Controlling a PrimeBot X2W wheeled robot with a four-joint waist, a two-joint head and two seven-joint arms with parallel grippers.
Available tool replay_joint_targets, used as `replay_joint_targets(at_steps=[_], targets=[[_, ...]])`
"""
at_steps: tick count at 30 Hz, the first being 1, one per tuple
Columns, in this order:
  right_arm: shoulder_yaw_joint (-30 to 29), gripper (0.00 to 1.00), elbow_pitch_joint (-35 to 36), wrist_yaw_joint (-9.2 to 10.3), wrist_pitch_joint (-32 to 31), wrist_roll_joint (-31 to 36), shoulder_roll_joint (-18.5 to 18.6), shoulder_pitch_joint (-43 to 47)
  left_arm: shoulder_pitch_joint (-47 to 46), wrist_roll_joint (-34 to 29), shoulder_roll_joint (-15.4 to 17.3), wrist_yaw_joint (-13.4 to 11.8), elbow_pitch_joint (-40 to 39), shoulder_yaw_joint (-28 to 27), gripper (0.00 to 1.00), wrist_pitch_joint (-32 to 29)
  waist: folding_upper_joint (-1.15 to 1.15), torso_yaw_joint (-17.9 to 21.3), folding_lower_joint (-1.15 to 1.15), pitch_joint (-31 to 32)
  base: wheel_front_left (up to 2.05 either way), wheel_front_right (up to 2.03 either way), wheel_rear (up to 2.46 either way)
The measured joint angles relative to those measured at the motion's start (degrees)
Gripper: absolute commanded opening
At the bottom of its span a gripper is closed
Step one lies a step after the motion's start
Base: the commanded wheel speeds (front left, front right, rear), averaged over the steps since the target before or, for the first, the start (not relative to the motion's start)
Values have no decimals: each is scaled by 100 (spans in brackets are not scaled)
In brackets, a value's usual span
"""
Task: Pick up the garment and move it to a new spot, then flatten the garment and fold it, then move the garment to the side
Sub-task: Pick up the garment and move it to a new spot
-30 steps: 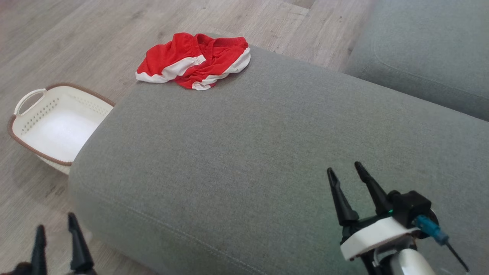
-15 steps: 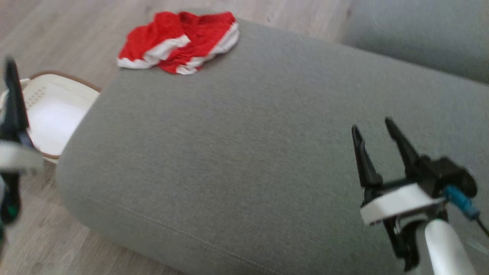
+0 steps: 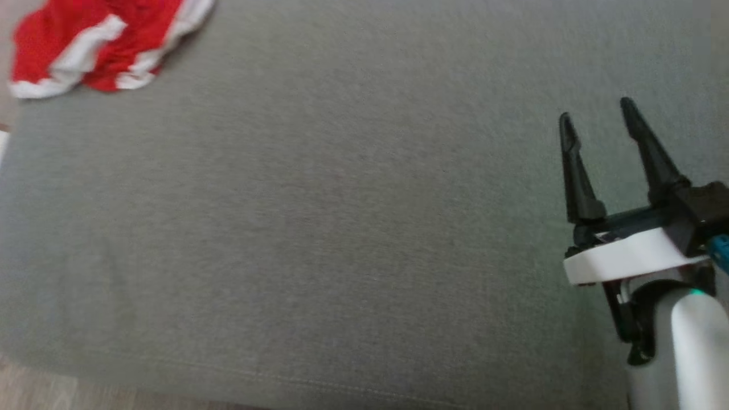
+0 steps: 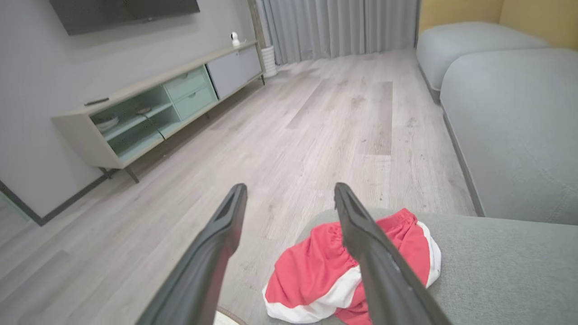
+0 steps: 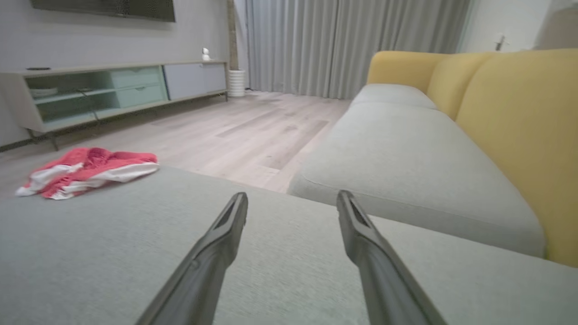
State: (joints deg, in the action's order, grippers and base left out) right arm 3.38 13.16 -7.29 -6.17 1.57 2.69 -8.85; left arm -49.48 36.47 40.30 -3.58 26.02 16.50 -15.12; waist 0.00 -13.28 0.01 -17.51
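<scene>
A crumpled red garment with white bands lies bunched at the far left corner of a broad grey fabric cushion, close to the cushion's edge. In the left wrist view the left gripper points out over it, its two long dark fingers spread wide with nothing between them; one finger crosses the red cloth in that view, and whether it touches cannot be told. The right gripper hangs over the right side of the cushion, well apart from the garment, fingers likewise spread and empty. Beyond the cushion lie a pale wood-plank floor, a low cabinet with green shelves, grey curtains and a yellow-backed sofa.
</scene>
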Motion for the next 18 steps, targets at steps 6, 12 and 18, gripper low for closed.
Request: replay_joint_targets(at_steps=[6,12,18], targets=[[-172,100,499,0,-148,232,2,-1,-583,71,-377,20,943,30,100,-43,0,403,1,-683,0,0,0],[-129,100,956,0,-300,371,3,-5,-1047,86,-627,252,1791,136,100,-16,0,622,1,-1354,0,0,0],[42,100,1294,0,-396,374,3,-98,-1150,66,-818,303,2516,223,100,176,0,747,0,-1803,0,0,0]])
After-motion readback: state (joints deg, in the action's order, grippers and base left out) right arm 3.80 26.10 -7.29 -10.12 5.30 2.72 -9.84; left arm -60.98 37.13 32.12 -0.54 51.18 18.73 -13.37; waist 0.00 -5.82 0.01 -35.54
